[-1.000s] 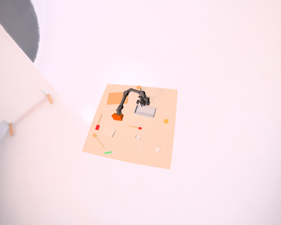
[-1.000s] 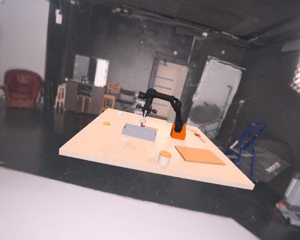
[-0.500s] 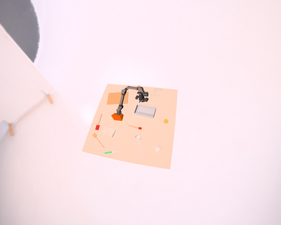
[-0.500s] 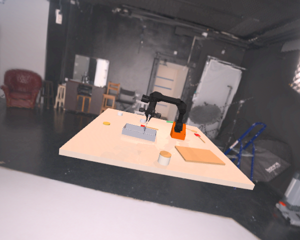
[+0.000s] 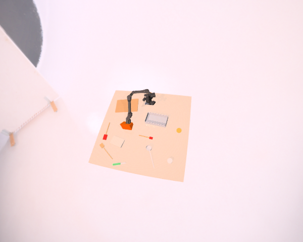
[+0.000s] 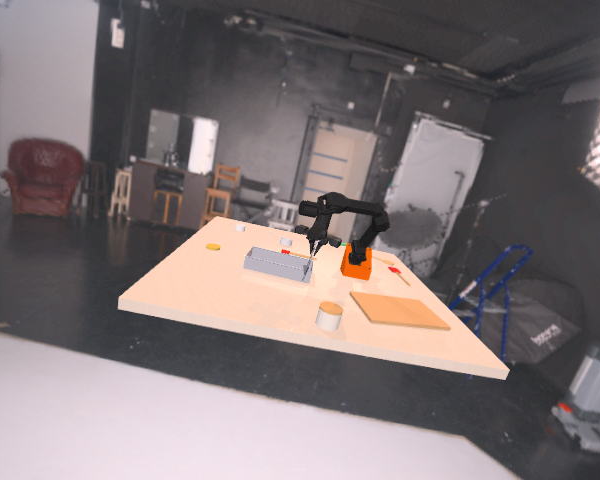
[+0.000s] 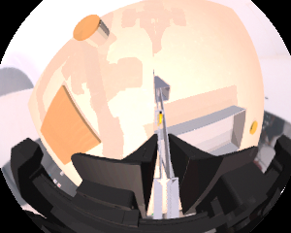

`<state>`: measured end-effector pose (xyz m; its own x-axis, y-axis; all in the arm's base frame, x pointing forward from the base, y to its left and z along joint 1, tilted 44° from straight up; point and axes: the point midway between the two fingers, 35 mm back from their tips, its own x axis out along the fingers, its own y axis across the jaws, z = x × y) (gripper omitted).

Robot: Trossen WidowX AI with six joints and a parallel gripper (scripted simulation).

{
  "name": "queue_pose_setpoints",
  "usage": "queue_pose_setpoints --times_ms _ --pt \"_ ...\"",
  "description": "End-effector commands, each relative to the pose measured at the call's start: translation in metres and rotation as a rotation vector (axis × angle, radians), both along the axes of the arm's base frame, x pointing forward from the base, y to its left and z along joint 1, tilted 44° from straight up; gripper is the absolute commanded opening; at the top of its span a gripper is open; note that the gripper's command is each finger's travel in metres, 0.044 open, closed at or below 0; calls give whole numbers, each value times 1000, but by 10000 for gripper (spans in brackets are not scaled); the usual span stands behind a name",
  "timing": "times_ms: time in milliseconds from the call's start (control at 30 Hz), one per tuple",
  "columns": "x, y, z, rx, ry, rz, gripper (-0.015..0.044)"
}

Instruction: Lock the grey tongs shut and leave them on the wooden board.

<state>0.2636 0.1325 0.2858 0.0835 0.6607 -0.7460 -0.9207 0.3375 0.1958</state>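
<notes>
In the wrist view, the black gripper (image 5: 148, 101) (image 6: 314, 252) (image 7: 163, 138) fills the bottom of the frame, its fingers close together on the grey tongs (image 6: 307, 268) (image 7: 174, 194). The tongs run up the middle of that frame from two broad pieces near the fingers to a small grey block, with a yellow mark between. Whether they are locked cannot be told.

In the exterior view, the near edge of the pale desk (image 5: 169, 145) (image 6: 212, 289) (image 7: 204, 58) slants across the frame. Nearest on it, right of centre, stands a white canister (image 6: 328, 319) (image 7: 87, 27) with an orange-brown top. The wooden board (image 5: 120, 105) (image 6: 401, 311) (image 7: 68, 126) lies flat to its right, with the tongs well apart from it. Further back, at the centre, the tongs hang steeply from the gripper, overlapping the right end of the grey roasting tin (image 5: 155, 124) (image 6: 274, 267) (image 7: 204, 121) in the picture; contact cannot be judged. The arm's orange base (image 5: 127, 126) (image 6: 347, 271) stands right of the tin. A yellow disc (image 5: 179, 130) (image 6: 213, 246) (image 7: 253, 127) lies left of the tin. Far off, at the left of the frame, is a dark red armchair (image 6: 44, 175).
</notes>
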Motion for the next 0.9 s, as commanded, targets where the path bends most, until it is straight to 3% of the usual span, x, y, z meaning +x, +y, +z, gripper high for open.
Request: queue_pose_setpoints --times_ms 0,500,867 --pt "-21 11 9 6 33 -32 -150" --pt "-111 39 41 67 175 -135 -150" --pt "-122 44 39 44 206 -149 -150"
